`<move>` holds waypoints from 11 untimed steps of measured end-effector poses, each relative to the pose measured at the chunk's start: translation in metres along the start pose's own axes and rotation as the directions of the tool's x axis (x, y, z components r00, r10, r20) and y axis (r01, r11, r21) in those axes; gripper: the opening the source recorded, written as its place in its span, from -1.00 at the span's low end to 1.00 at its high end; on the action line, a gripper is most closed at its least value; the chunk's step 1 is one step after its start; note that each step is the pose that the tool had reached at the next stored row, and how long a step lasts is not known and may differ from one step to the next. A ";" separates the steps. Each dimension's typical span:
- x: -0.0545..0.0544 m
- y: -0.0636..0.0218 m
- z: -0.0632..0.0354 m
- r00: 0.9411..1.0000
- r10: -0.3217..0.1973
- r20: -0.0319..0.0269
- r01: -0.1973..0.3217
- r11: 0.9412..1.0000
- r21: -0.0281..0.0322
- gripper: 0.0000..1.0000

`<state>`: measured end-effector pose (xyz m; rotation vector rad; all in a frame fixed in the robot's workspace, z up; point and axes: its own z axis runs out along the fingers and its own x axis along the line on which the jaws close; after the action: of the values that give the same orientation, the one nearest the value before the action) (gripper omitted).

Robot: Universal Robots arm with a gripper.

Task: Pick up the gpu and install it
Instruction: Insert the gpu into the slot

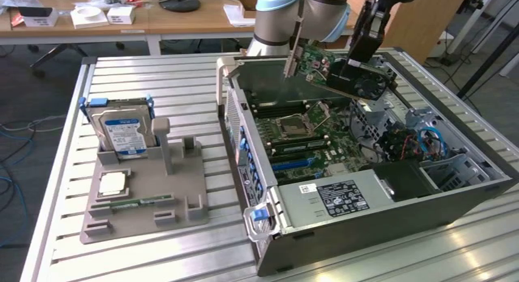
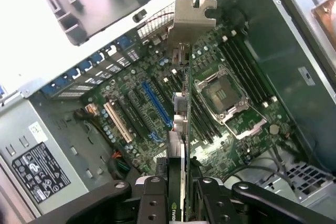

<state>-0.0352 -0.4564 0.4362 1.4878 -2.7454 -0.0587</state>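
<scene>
Gripping the gpu (image 1: 365,81) near its fan end, the hand (image 1: 350,63) hangs over the open computer case (image 1: 243,136), closed on the card from both faces. The card is in the air, tilted, above the case's upper edge and clear of the motherboard (image 1: 320,142) below. Its silvery bracket (image 1: 290,51) stands at the end toward the exterior view's left. In the wrist view the card runs edge-on away from the fingers (image 2: 152,200), which clamp it on either side. Along that line it passes between the blue expansion slot (image 2: 157,103) and the open CPU socket (image 2: 223,95), with the bracket at the far end, near the case's rear wall. The case lies on its side on the slatted worktop (image 1: 146,75), and a power supply (image 1: 341,197) with a black label fills its near corner. Well apart from the case, toward the exterior view's left, a grey holder (image 1: 154,215) rests on the worktop. A hard drive (image 1: 121,133) with a blue-white label stands upright in the holder, a square chip (image 1: 112,183) lies just before the drive, and a narrow green memory stick (image 1: 134,203) lies flat nearer the front.
</scene>
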 end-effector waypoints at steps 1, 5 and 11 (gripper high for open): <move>0.000 0.0000 0.0005 1.000 -0.020 -0.001 0.020 1.000 0.000 -0.47; 0.000 -0.0001 0.0022 0.996 -0.091 -0.004 0.091 0.996 0.000 -0.47; 0.000 -0.0002 0.0047 0.980 -0.199 -0.008 0.199 0.980 -0.001 -0.47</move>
<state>-0.0352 -0.4564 0.4315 1.7531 -2.5797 -0.0554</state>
